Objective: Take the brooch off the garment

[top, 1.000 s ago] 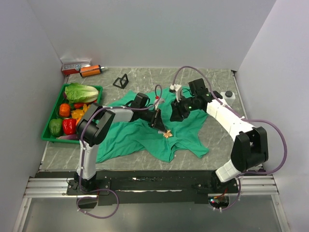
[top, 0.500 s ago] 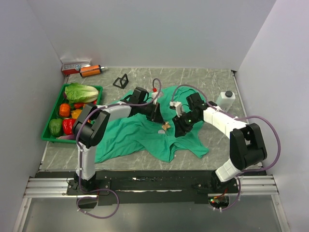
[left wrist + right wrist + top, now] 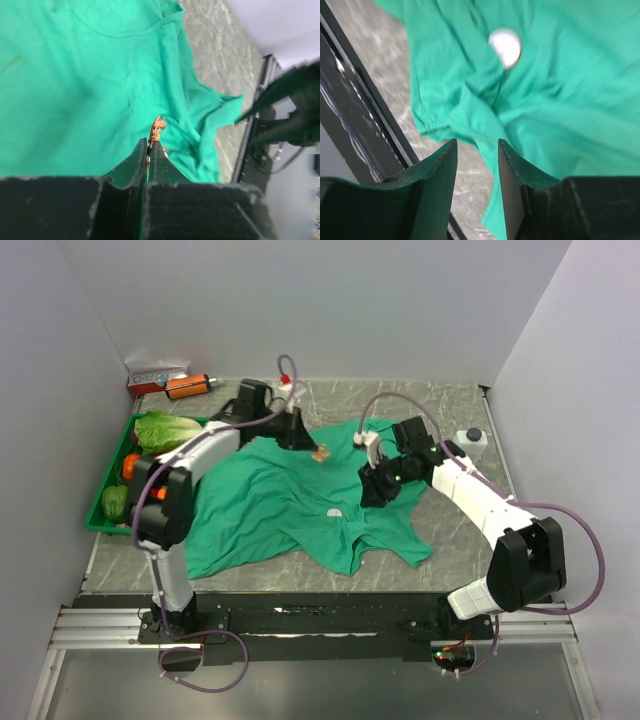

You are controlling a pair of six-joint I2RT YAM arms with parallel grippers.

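The teal-green T-shirt (image 3: 280, 505) lies spread and wrinkled on the marble table. My left gripper (image 3: 307, 442) is shut on the small orange-gold brooch (image 3: 321, 452) and holds it above the shirt's far edge. In the left wrist view the brooch (image 3: 158, 127) sticks out of the shut gripper (image 3: 151, 145), with the shirt (image 3: 80, 85) below. My right gripper (image 3: 372, 487) is open and empty, well above the shirt's right part. In the right wrist view its tips (image 3: 476, 145) hang over the shirt (image 3: 570, 100) without touching it.
A small white disc (image 3: 334, 512) lies on the shirt's middle; it also shows in the right wrist view (image 3: 505, 46). A green tray (image 3: 112, 525) of vegetables stands at the left. An orange bottle (image 3: 187, 386) and a box (image 3: 155, 373) sit at the back left, a white bottle (image 3: 471, 439) at the right.
My left gripper has carried the brooch from the shirt's middle up and back toward the far edge. The white disc now shows where the brooch was. My right gripper has drawn back slightly.
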